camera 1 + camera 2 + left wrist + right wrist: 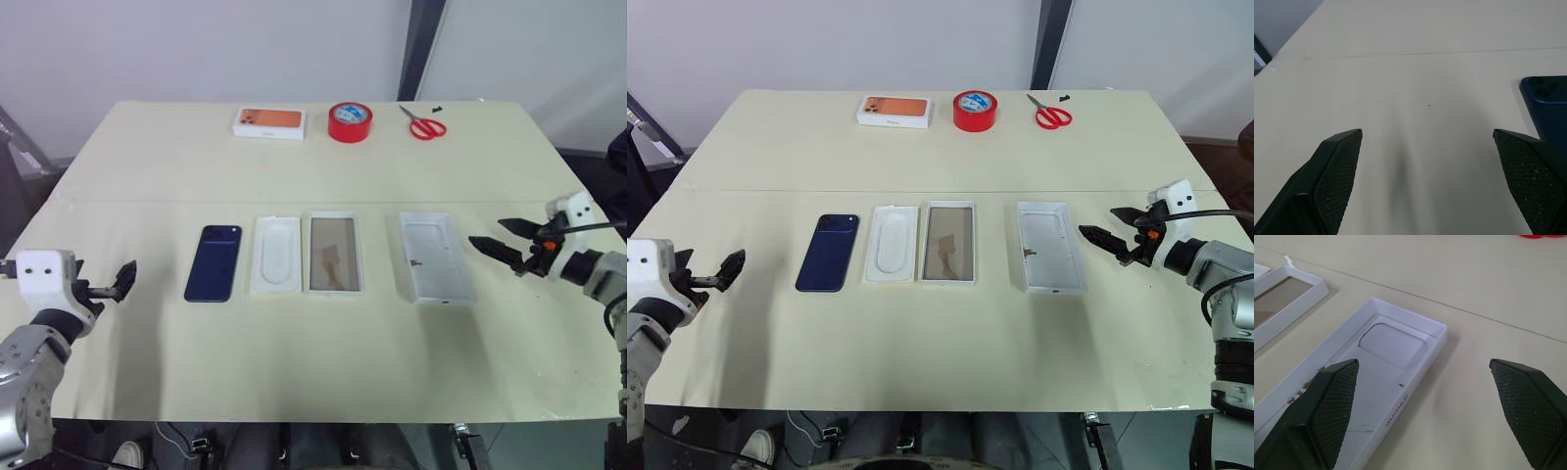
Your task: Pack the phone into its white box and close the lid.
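Soft, even light falls from above across the cream table (294, 323), bright without harshness, and the pale wall at the top of the head views is evenly lit. Shadows are faint: a dim grey patch lies on the table at lower left near the left gripper (125, 279), and a thin dark edge runs beside the open white tray (1376, 382) in the right wrist view (its far rim casts the clearest one). The phone (214, 262) shows only a mild sheen, no hard glare. The head views are slightly soft overall. In both wrist views the near black fingers (1334, 181) are sharp enough to show their fine mesh texture.
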### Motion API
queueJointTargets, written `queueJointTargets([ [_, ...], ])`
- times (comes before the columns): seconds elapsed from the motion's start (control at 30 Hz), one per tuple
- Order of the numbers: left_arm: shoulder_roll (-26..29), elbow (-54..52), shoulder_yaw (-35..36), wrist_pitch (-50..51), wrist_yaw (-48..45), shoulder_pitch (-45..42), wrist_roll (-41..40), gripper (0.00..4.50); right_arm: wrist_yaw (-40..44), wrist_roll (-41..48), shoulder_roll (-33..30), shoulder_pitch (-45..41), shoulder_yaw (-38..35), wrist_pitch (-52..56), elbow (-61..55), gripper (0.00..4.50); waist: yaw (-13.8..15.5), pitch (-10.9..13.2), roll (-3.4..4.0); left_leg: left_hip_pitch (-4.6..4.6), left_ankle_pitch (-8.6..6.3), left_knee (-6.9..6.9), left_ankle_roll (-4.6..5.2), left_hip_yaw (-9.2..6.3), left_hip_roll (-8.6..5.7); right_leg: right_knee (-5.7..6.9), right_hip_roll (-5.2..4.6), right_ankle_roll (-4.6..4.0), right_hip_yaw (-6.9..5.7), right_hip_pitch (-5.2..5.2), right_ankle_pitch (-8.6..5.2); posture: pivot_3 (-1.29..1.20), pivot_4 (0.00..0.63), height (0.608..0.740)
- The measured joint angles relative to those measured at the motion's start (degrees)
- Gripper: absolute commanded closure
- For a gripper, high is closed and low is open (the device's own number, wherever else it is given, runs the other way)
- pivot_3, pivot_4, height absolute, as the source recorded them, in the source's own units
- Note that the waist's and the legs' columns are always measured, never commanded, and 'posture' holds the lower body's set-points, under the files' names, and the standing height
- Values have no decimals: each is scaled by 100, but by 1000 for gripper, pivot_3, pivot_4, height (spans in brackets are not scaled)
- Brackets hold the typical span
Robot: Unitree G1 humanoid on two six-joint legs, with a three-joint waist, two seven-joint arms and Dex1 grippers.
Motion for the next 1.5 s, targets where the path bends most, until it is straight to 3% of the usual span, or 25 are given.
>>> queueJointTargets([
  [0.4,-198,-352,-204,195,190,-109,-97,0,62,-92,35,-368,306,67,-255,18,0,0,-1,1,2,1,-4,0,0,3,1,0,0,0,1,0,150,725],
  [0.53,-198,-757,-549,681,223,-340,-397,0,30,-80,269,-318,572,161,-866,18,6,-1,-2,1,3,4,-4,-1,0,7,2,1,-1,2,1,0,150,725],
  [0.67,-204,-1226,-1327,1320,291,-811,-708,0,-108,-85,571,-256,979,199,-1505,18,6,-1,-2,0,3,5,-5,-1,-1,8,5,2,-1,1,2,0,150,725],
  [0.83,-897,-1495,-1862,2626,941,-1508,-1248,0,-155,-100,722,-69,1507,264,-2601,18,3,-2,-7,0,5,12,-5,-4,-1,19,12,4,-2,1,2,0,150,725],
  [1.0,-1998,-1355,-1440,4118,1884,-2379,-1565,0,-265,-90,859,-43,1981,438,-3441,18,9,2,-14,-6,6,51,-6,-12,3,51,25,6,-6,-2,0,0,150,725],
  [1.13,-2591,-901,-929,5307,2383,-3229,-1286,0,-349,-101,985,-124,2257,479,-3718,18,9,4,-17,-9,3,75,-2,-14,3,57,32,9,-6,4,-1,0,150,725],
  [1.5,-2809,586,-536,5488,2753,-4072,-1305,0,-403,-204,992,-168,2350,373,-3731,18,15,5,-20,-9,7,78,-11,-14,3,57,30,9,-5,4,-2,0,150,725],
])
